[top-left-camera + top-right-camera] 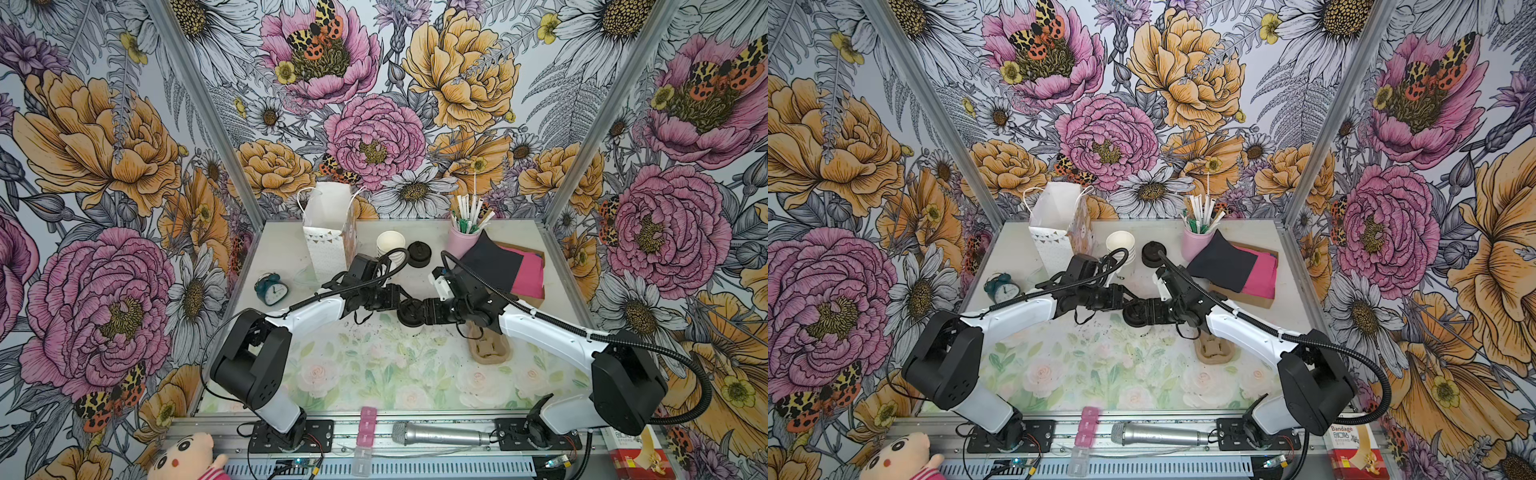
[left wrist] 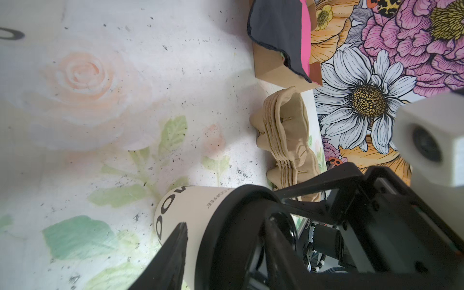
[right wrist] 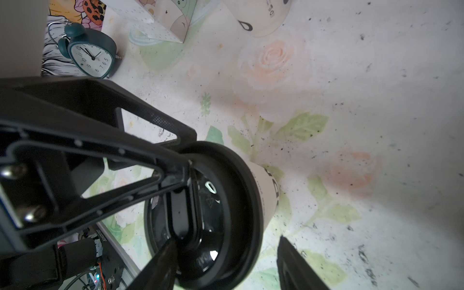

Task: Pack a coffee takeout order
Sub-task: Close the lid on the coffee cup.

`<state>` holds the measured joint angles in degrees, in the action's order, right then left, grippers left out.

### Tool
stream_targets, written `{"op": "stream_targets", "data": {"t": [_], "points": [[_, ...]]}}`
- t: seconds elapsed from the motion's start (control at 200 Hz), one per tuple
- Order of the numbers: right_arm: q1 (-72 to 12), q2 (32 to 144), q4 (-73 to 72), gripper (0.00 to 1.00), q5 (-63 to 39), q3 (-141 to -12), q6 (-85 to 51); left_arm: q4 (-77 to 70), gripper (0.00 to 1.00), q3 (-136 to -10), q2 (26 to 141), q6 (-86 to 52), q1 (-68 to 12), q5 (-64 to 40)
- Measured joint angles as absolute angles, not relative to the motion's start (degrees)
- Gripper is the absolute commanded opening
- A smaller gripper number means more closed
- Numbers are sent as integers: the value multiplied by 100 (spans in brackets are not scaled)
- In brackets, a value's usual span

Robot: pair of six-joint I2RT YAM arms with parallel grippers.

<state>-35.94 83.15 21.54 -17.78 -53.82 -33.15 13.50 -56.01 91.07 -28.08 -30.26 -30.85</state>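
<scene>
I see the small white paper cup [image 2: 190, 208], black-lettered, upright mid-tabletop [image 1: 374, 374], the round black domed lid [image 3: 226, 200] capping its mouth. The black napkin [image 1: 490, 259] lies draped over a pink napkin [image 1: 530, 274] at the far right.

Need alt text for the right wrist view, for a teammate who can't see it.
The right gripper reaches onto the round black domed plastic lid sitting on the small white paper cup, upright on the floral table mat. A teal alarm clock stands beyond.
</scene>
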Motion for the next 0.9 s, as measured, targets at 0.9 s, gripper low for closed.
{"op": "stream_targets", "data": {"t": [0.9], "points": [[-3162,8982,1573,36,-2757,-5649,-2884,738,49,-4539,8173,-3483,-3371,-2003]]}}
